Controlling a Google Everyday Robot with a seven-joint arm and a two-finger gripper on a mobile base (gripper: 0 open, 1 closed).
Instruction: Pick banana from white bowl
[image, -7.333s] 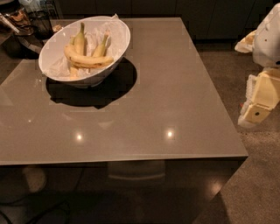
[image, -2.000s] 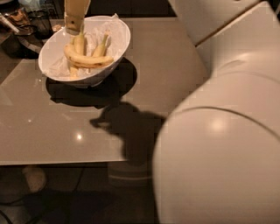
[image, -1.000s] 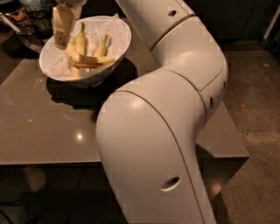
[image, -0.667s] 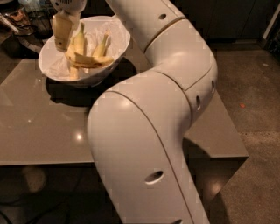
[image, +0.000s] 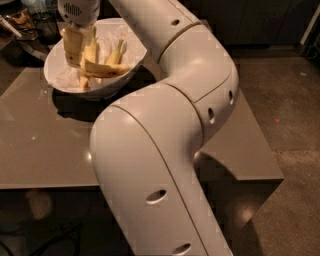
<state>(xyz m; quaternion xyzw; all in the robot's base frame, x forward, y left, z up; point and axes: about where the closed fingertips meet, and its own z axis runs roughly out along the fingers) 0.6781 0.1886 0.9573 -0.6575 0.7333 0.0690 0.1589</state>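
Curving yellow banana (image: 104, 70) beside end effector (image: 73, 49)

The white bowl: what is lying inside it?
Inside the white bowl lie the curved banana, two shorter bananas and crumpled paper. The gripper reaches in on the view's left, hiding what lies behind it.

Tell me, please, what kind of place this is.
Probably an office kitchen or break room: a grey table, dark cabinets behind, a speckled floor. The gripper hangs low over the bowl.
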